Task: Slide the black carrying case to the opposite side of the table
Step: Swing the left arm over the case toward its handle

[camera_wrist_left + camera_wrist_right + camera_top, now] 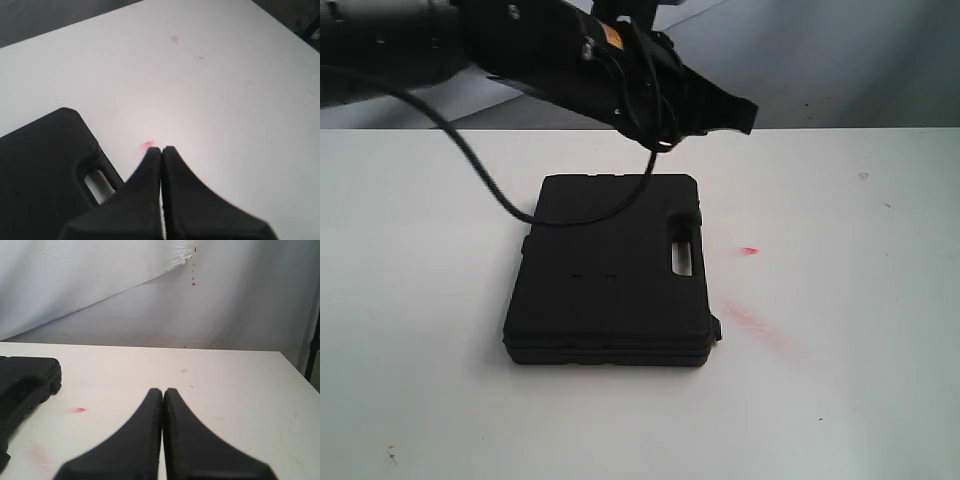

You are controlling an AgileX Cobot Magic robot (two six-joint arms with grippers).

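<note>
Writing is showing only as a small yellow label point(612, 37) on the left arm, too small to read. The left gripper point(745, 115) is hanging in the air with its fingers pressed together and nothing between them, just past the case's far corner on the handle side. The case point(610, 270) is lying flat, lid up, on the table point(840, 300), below that gripper and nearer the exterior camera. Its handle slot point(681, 258) is running along the edge closest under the gripper.

Bare white tabletop is stretching wide around all four edges of the case. A red spot point(748, 250) is sitting just ahead of the left fingertips, and a fainter red smear point(755, 318) is lying near the case's near handle-side corner. Both are flat marks.

A black cable point(480, 170) is drooping from the arm and crossing over the lid; whether it is touching the lid cannot be told.

The right gripper point(163, 390) is also holding its fingers pressed together, empty, high over the table. The case is lying off to one side of it and apart, with the red spot between them. A white cloth point(125, 290) is hanging behind the table's far edge ahead of it.
</note>
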